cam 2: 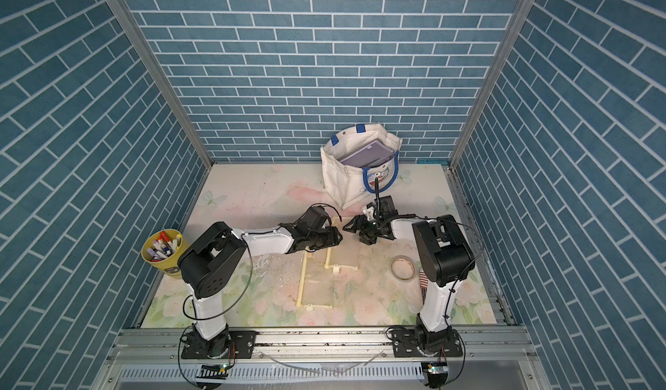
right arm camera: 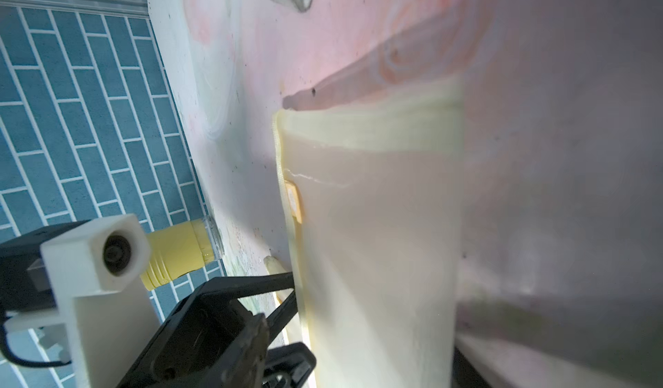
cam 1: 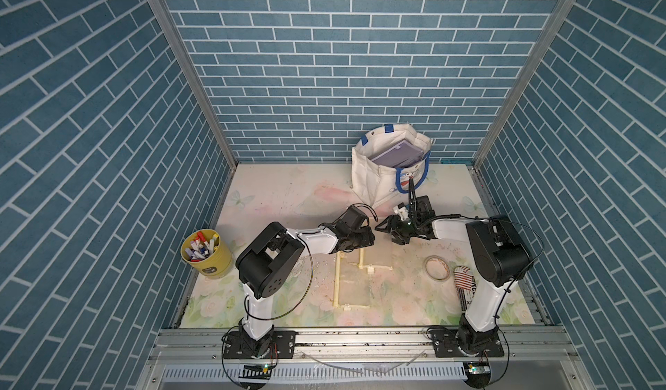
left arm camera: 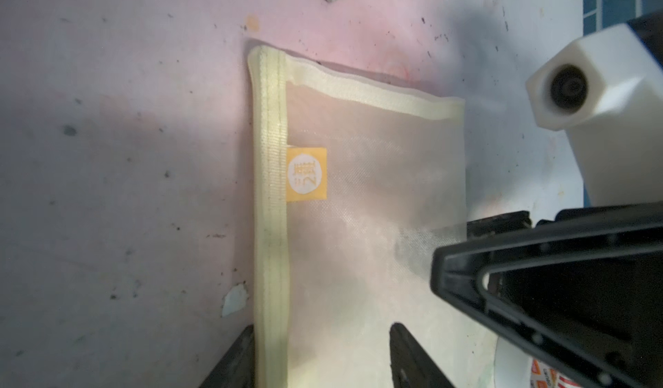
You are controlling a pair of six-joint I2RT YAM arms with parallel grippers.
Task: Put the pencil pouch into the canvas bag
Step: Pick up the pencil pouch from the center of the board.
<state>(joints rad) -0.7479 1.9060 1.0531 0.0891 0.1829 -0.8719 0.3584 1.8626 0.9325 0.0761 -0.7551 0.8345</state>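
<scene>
The grasp is the step in hand. The pouch (cam 1: 355, 287) lies with its right side raised off the table (cam 1: 288, 197), running from its middle toward the front edge, its far end close to the bag (cam 1: 374, 182) at the back edge.

The left gripper (left arm camera: 323, 346) has its jaws apart astride the pouch's cream border, holding nothing. The right gripper (right arm camera: 380, 359), just beside it, stands part-open with the pouch's far end between its jaws (whether they pinch it I cannot tell).

Next, I judge, both must close on the thin mesh, lift it level and carry it to the bag's open mouth.
</scene>
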